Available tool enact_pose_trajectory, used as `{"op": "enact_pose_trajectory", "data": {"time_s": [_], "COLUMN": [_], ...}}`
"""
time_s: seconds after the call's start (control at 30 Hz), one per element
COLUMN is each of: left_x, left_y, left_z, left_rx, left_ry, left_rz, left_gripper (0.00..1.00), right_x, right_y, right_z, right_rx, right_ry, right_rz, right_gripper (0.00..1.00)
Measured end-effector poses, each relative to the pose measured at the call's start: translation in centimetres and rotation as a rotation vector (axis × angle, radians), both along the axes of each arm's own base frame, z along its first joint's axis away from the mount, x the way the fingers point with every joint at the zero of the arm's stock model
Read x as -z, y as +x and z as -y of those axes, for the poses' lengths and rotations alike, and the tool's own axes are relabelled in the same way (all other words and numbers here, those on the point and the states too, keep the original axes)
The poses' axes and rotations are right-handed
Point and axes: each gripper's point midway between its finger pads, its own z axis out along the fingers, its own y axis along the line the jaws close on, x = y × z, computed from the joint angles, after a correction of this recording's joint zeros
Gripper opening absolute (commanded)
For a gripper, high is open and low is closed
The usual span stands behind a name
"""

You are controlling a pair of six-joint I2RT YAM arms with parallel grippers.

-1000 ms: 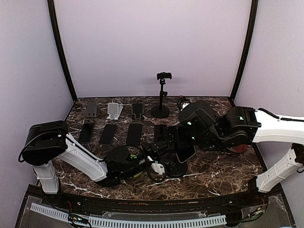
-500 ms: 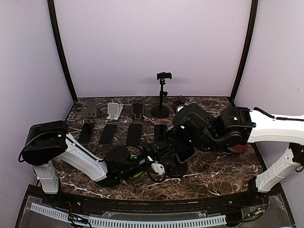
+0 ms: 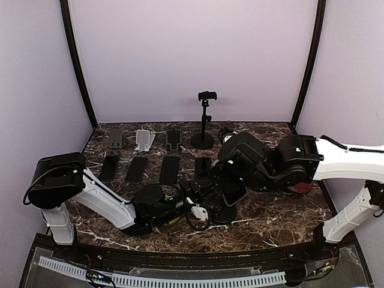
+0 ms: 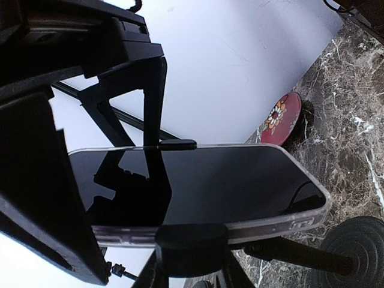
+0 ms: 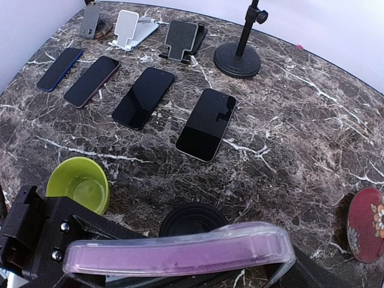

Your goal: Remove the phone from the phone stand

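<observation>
- left gripper (image 3: pixel 191 203): low centre of the top view, right up against the phone stand (image 5: pixel 192 223). Looks placed to brace it, but the fingers are hidden, so can't tell whether they're clamped or loose.
- phone (image 4: pixel 198 186): fills the middle of the left wrist view, landscape in the stand's clamp, clear case, with a clamp lip on each long edge. Not out yet.
- right gripper (image 3: pixel 219 187): just right of centre in the top view, over the phone. In the right wrist view the phone's edge runs along the bottom of the frame. The fingers are still spread wide, not pinching the case.
- step, my read: grasping stage, extraction not started.
- next move: right needs a firm pinch on the case, then a pull out of the clamp lips while left pins the stand. Otherwise the stand probably tips or drags along.
- further back in the right wrist view: green cup (image 5: pixel 78 185) lower left, near the stand base; red coaster (image 5: pixel 366 223) lower right; flat phones (image 5: pixel 206 125) mid-frame; spare stands (image 5: pixel 180 39) along the top edge.
</observation>
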Motion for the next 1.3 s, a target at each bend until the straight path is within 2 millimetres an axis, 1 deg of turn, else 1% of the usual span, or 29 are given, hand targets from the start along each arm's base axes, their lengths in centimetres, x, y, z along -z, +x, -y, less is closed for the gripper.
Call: {"op": "enact_pose_trajectory", "data": {"time_s": [0.13,0.33,0.47,0.5,0.57,0.6,0.63,0.7,0.8,0.93,1.3], "left_x": [0.0,0.4,0.3,0.3,0.0,-0.1,-0.2,-0.4,-0.2,0.2,-0.3], "left_y": [0.1,0.1,-0.1,-0.1,-0.2,-0.2,-0.2,-0.3,-0.6,-1.1,-1.4], "left_z": [-0.1,0.0,0.1,0.1,0.1,0.0,0.0,0.0,0.1,0.4,0.6], "left_rx": [-0.006,-0.004,0.008,0.009,0.010,0.010,0.011,0.010,0.021,0.040,0.018], "left_ry": [0.002,0.022,0.024,0.023,0.019,0.018,0.016,0.016,0.026,0.044,0.051], "left_rz": [0.000,0.008,0.013,0.014,0.018,0.021,0.027,0.037,0.040,0.040,0.071], "left_gripper": [0.00,0.00,0.00,0.07,0.30,0.38,0.44,0.48,0.48,0.45,0.42], "right_x": [-0.1,-0.2,-0.3,-0.4,-0.4,-0.4,-0.4,-0.3,-0.3,-0.3,-0.3], "right_y": [0.0,0.0,-0.1,-0.2,-0.3,-0.4,-0.4,-0.4,-0.4,-0.3,-0.3], "right_z": [0.1,0.2,0.5,0.6,0.8,0.8,0.8,0.8,0.7,0.5,0.5], "right_rx": [-0.005,-0.013,-0.029,-0.032,-0.039,-0.040,-0.041,-0.042,-0.042,-0.041,-0.035], "right_ry": [-0.010,-0.022,-0.024,-0.024,-0.022,-0.021,-0.020,-0.017,-0.011,-0.006,0.007], "right_rz": [0.008,0.019,0.022,0.021,0.018,0.017,0.016,0.016,0.017,0.020,0.021], "right_gripper": [0.77,0.65,0.62,0.62,0.62,0.62,0.61,0.60,0.60,0.57,0.53]}}
